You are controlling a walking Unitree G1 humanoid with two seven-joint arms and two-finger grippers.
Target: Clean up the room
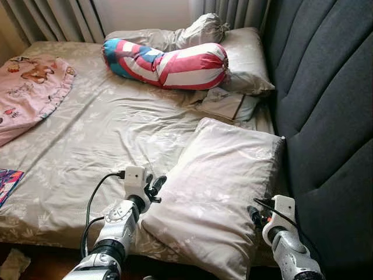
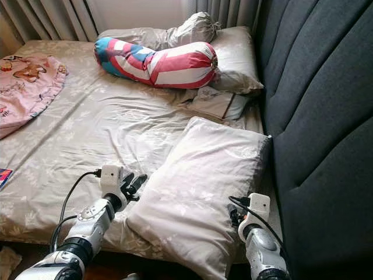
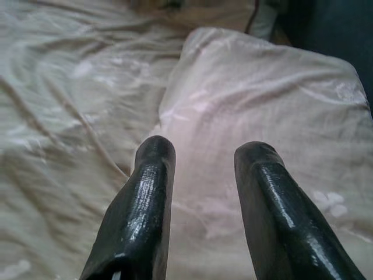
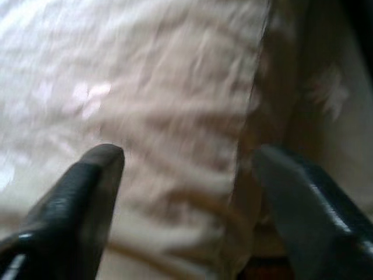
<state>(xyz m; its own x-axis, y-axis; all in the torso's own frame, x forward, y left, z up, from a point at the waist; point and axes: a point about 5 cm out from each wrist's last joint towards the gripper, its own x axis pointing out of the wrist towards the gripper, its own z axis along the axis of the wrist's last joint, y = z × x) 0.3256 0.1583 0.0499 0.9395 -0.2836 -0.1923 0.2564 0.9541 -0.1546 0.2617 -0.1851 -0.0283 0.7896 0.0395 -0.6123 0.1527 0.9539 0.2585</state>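
Note:
A large pale pillow lies askew on the near right part of the bed, beside the dark headboard. My left gripper is at the pillow's left edge, well above the sheet. In the left wrist view its fingers are open, pointing at the pillow with nothing between them. My right gripper is at the pillow's near right edge, next to the headboard. The right wrist view shows its fingers spread wide, with the pillow's seam edge between them, not clamped.
A red, white and blue striped bolster and more pillows lie at the far end. A pink blanket covers the far left of the wrinkled beige sheet. The padded grey headboard runs along the right. A colourful book sits at the left edge.

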